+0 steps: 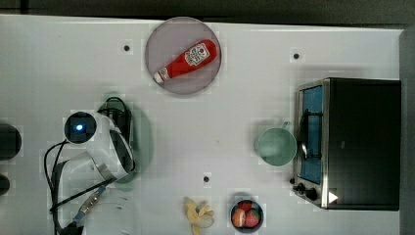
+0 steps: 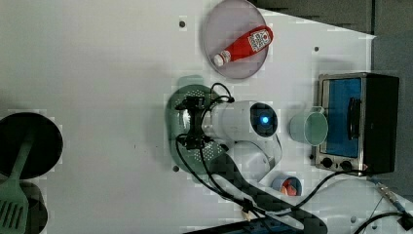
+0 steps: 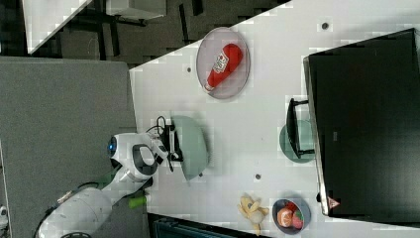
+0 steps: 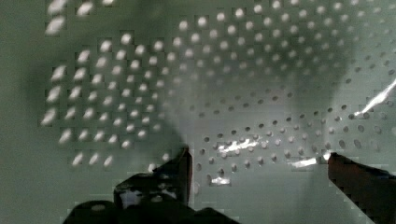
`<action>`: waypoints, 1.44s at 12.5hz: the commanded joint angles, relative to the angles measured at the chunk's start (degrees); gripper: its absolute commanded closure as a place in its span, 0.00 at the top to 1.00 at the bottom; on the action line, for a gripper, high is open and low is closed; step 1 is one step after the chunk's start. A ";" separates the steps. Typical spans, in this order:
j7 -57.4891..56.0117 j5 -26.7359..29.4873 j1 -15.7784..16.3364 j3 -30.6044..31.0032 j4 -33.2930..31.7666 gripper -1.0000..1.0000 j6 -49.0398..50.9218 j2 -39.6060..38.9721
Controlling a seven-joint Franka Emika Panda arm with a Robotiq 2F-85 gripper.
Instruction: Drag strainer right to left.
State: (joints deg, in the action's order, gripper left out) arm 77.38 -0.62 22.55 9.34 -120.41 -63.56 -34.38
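One pale mint-green plastic strainer (image 2: 187, 95), oblong with rounded ends and pierced by rows of tiny round holes, sits on the smooth white table (image 2: 97, 58) toward the top view's left, directly under the glossy white arm. The black gripper (image 4: 257, 161) hangs just inside the bowl, its two dark fingers (image 4: 180, 170) spread wide with nothing between them; the perforated floor and curved wall gleam with small highlights in the wrist view. Behind it in the left view, a round greyish plate (image 2: 236, 41) carries a red ketchup bottle (image 2: 243, 45) with a white cap, lying on its side. A smaller round mint cup (image 1: 276, 146) with a handle stands just beside a boxy black toaster oven (image 1: 359, 142) with a metal frame and blue-tinted glass door. Near the top view's lower edge lie a soft yellow plush toy (image 1: 198, 214) and a small dark bowl (image 1: 246, 214) of red and orange toy fruit. At the left view's left edge, a slotted green spatula (image 2: 13, 195) rests against a round black pan (image 2: 29, 144).
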 commanded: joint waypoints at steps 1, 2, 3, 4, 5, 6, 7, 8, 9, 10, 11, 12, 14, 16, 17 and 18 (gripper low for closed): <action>6.64 0.54 3.91 1.56 4.42 1.00 0.72 -0.72; 6.95 0.55 4.54 1.55 5.44 1.00 0.72 -1.35; 7.91 0.60 5.08 1.56 6.37 1.00 0.77 -1.95; 8.83 0.60 5.61 1.55 7.28 1.00 0.79 -2.58; 9.34 0.60 6.07 1.55 8.12 1.00 0.78 -3.18; 9.38 0.60 6.46 1.55 8.86 1.00 0.79 -3.68; 9.34 0.60 6.83 1.54 9.48 1.00 0.79 -4.07; 9.33 0.59 7.07 1.49 9.70 1.00 0.89 -4.11; 9.13 0.55 7.07 1.48 9.72 1.00 0.93 -3.70; 8.02 0.55 7.04 1.46 9.67 1.00 1.62 -2.80; 5.77 0.54 6.89 1.45 9.64 1.00 3.43 -1.45; 3.02 0.51 6.65 1.25 9.58 1.00 6.65 0.42; -4.73 0.49 5.88 0.36 9.55 1.00 14.02 5.54; -14.36 0.50 4.78 -1.15 9.59 1.00 22.42 11.87; -19.14 0.50 4.18 -2.16 9.58 1.00 26.28 15.19; -23.44 0.50 3.50 -3.37 9.56 1.00 30.19 18.56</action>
State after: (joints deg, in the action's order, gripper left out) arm 64.40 -1.33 29.10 7.71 -112.07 -34.80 -20.95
